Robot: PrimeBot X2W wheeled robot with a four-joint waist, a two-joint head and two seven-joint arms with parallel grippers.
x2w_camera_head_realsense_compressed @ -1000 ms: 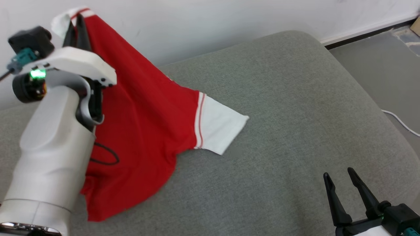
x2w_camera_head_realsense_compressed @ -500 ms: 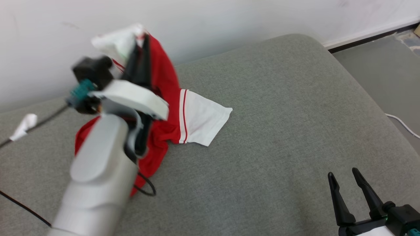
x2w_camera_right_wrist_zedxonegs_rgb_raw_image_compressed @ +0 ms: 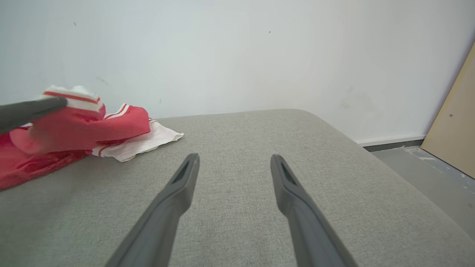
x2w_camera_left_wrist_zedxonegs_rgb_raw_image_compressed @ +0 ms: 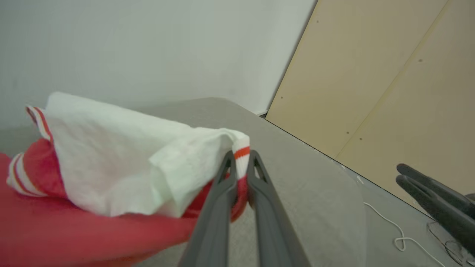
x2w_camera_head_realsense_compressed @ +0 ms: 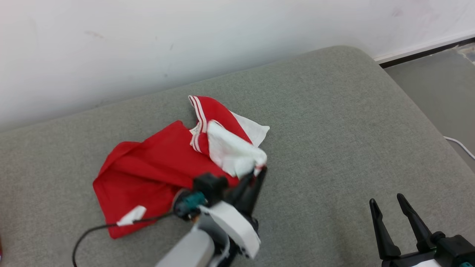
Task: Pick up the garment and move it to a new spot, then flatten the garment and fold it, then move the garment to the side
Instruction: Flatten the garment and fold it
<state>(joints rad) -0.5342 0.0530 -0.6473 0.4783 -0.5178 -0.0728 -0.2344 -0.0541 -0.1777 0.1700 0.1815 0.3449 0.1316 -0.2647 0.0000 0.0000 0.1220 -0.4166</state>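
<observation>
The garment (x2w_camera_head_realsense_compressed: 148, 167) is a red shirt with white, red-striped sleeves, lying bunched on the grey cushion (x2w_camera_head_realsense_compressed: 334, 129). My left gripper (x2w_camera_head_realsense_compressed: 258, 172) is shut on a white striped sleeve cuff at the garment's right edge, holding it a little above the cushion. In the left wrist view the cuff (x2w_camera_left_wrist_zedxonegs_rgb_raw_image_compressed: 241, 152) is pinched between the two fingers of the left gripper (x2w_camera_left_wrist_zedxonegs_rgb_raw_image_compressed: 240, 157), with white and red cloth (x2w_camera_left_wrist_zedxonegs_rgb_raw_image_compressed: 111, 163) folded over to the left. My right gripper (x2w_camera_head_realsense_compressed: 387, 202) stands open at the lower right, apart from the cloth, with nothing between its fingers. In the right wrist view the right gripper (x2w_camera_right_wrist_zedxonegs_rgb_raw_image_compressed: 234, 159) points over bare cushion, and the garment (x2w_camera_right_wrist_zedxonegs_rgb_raw_image_compressed: 74, 129) lies at the left.
A white wall (x2w_camera_head_realsense_compressed: 185, 44) runs right behind the cushion. The cushion's rounded right edge drops to grey floor (x2w_camera_head_realsense_compressed: 438, 85), where a white cable (x2w_camera_head_realsense_compressed: 460, 144) lies. A tan board (x2w_camera_left_wrist_zedxonegs_rgb_raw_image_compressed: 389, 85) leans beyond the cushion. A black cable (x2w_camera_head_realsense_compressed: 92, 231) trails from my left wrist over the garment.
My left gripper has swung down and to the right from high by the wall, still holding the sleeve. The hanging garment has collapsed into a bunched heap on the cushion. The right gripper has stayed put.
</observation>
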